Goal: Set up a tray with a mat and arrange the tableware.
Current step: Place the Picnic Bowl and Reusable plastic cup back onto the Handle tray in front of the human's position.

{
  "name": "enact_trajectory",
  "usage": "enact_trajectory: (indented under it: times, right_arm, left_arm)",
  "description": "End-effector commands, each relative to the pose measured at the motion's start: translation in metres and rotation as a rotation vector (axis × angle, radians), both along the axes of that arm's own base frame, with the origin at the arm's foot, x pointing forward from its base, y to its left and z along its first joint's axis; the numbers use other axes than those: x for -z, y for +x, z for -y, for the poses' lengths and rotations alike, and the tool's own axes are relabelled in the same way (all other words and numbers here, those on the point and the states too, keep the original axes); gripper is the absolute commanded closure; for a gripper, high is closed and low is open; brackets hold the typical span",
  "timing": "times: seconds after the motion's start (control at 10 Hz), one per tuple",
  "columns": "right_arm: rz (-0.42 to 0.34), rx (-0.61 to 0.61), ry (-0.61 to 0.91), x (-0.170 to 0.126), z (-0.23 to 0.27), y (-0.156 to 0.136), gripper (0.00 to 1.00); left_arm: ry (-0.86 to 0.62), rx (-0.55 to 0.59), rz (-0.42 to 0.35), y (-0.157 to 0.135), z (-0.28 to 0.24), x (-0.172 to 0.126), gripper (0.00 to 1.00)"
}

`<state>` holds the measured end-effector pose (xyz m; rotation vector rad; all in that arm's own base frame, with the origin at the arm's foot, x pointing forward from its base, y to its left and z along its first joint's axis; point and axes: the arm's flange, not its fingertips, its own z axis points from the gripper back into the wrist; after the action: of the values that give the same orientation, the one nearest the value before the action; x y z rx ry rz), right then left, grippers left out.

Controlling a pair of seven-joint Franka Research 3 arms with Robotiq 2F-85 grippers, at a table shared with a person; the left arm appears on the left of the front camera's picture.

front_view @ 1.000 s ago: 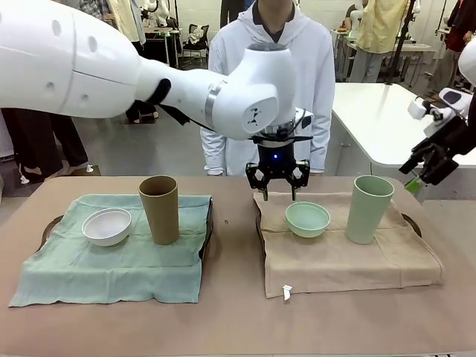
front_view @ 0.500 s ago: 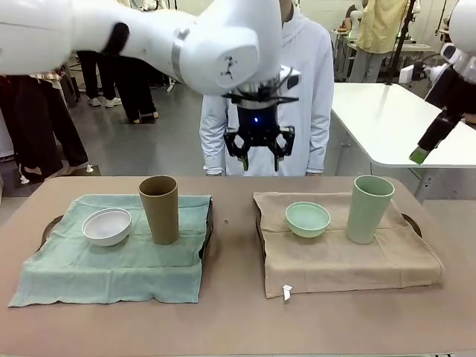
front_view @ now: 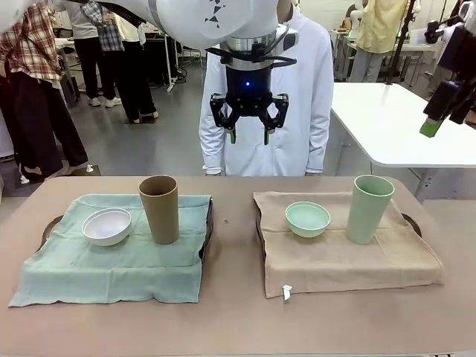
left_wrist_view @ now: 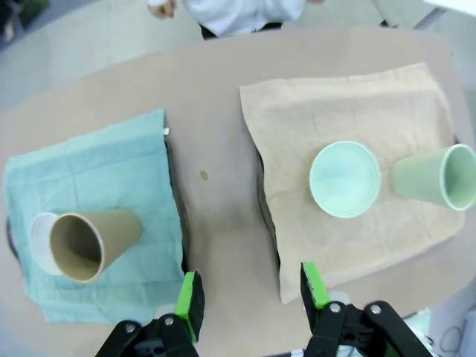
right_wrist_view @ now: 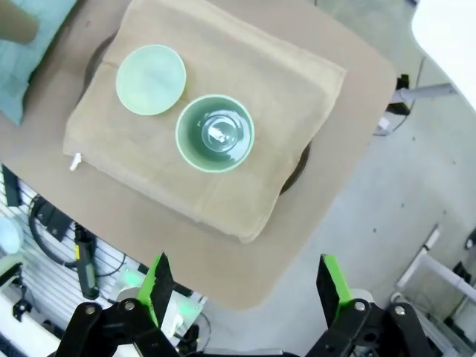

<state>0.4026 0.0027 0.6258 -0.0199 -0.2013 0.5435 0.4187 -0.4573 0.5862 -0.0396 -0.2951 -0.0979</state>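
We judged the arranging all but done. At lower left of the front view a white bowl (front_view: 107,226) and a brown cup (front_view: 159,209) stood upright, side by side, on a green mat (front_view: 111,279). At lower right a green bowl (front_view: 308,219) and a green cup (front_view: 369,208) stood on a tan mat (front_view: 342,260). Dark tray rims (front_view: 209,223) showed at the mat edges.

The left gripper (front_view: 249,128) hung at upper centre, well above the table, fingers spread and holding nothing. The right gripper (right_wrist_view: 242,286) looked down from high over the tan mat, fingers wide and empty.

We thought the next move called for little: perhaps parking both arms, or straightening a mat. A person (front_view: 297,97) stood in the upper centre behind the left gripper. Nothing blocked the trays.
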Motion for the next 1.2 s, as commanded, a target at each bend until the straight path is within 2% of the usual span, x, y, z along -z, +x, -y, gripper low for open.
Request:
enact_trajectory:
  times: [0.0,1.1]
  right_arm:
    - [-0.008,-0.024,-0.008,0.0091,-0.0020,0.0007,0.00]
    - [-0.008,-0.024,-0.008,0.0091,-0.0020,0.0007,0.00]
  left_arm:
    - [-0.016,0.019,-0.009,0.0064,0.0002,0.0138,0.31]
    - [-0.016,0.019,-0.009,0.0064,0.0002,0.0138,0.31]
